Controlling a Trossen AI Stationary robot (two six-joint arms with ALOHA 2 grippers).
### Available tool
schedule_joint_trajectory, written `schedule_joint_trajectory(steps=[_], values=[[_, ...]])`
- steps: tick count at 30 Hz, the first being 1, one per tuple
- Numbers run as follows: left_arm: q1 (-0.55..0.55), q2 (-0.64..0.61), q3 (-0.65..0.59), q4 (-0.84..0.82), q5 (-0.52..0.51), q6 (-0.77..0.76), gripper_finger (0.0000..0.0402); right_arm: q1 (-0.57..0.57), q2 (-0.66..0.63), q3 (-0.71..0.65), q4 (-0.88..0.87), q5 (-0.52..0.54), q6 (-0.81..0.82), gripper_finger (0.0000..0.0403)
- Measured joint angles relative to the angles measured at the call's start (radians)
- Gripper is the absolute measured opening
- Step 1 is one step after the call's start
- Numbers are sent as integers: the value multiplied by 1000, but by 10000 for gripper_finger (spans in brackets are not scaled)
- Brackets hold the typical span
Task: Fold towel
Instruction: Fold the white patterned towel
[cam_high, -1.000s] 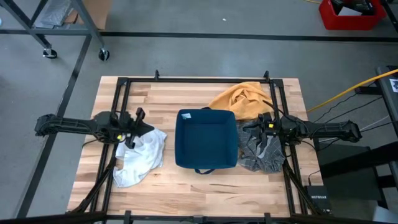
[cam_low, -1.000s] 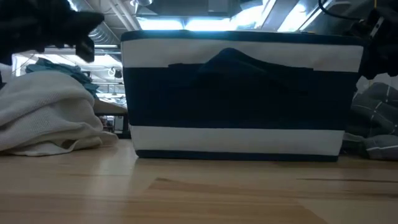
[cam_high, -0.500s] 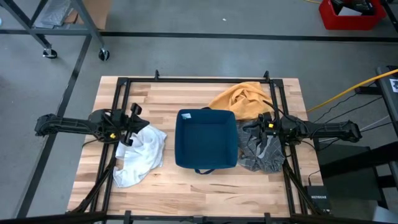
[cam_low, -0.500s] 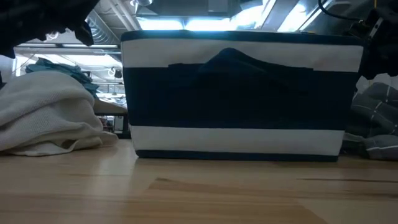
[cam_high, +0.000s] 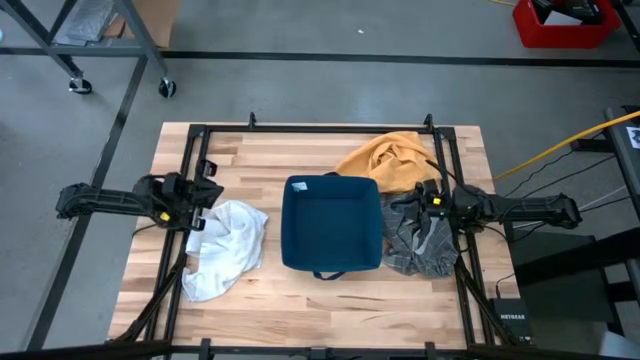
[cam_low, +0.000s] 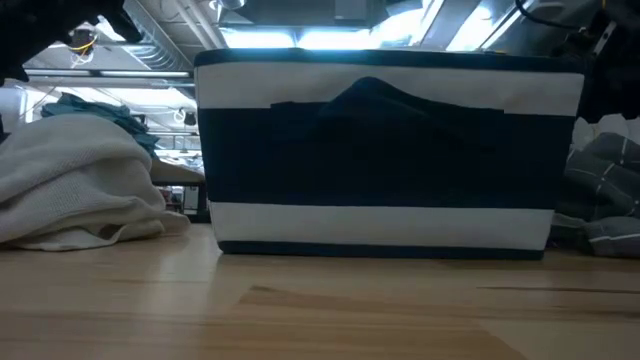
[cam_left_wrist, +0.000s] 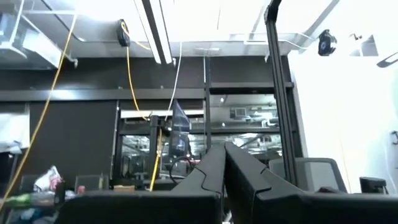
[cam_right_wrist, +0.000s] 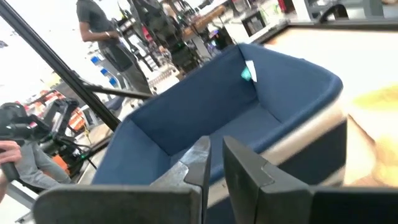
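Three towels ring the blue bin (cam_high: 331, 222): white towel (cam_high: 225, 249) left, grey towel (cam_high: 420, 240) right, orange towel (cam_high: 390, 160) behind grey; left gripper (cam_high: 208, 190) pressed together, empty, parked at white's far edge; right gripper (cam_high: 408, 203) slightly parted above grey, likely next pick, grip unconfirmed.

Crumpled white cloth towel (cam_high: 224, 249), unfolded, heaped left of dark blue fabric bin (cam_high: 331, 224). Grey checked towel (cam_high: 422, 243) bunched at bin's right; rumpled orange towel (cam_high: 388, 160) behind it.
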Motion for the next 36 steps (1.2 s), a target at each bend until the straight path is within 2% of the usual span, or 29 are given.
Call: schedule_joint_trajectory(steps=[12,21,26,29,33,36], values=[[0,1,0,-148,0,-31,0,0,0,0,13,2,-3,49],[0,-3,2,-68,-3,-21,0,0,0,0,4,-4,-36,49],[0,-38,90,-115,2,46,0,0,0,0,6,-4,-21,49],[0,-74,191,-284,17,75,0,0,0,0,18,-3,-20,49],[0,-120,376,-735,7,64,0,0,0,0,29,-3,-19,49],[0,-124,502,-1025,-10,-19,0,0,0,0,44,-3,-18,49]])
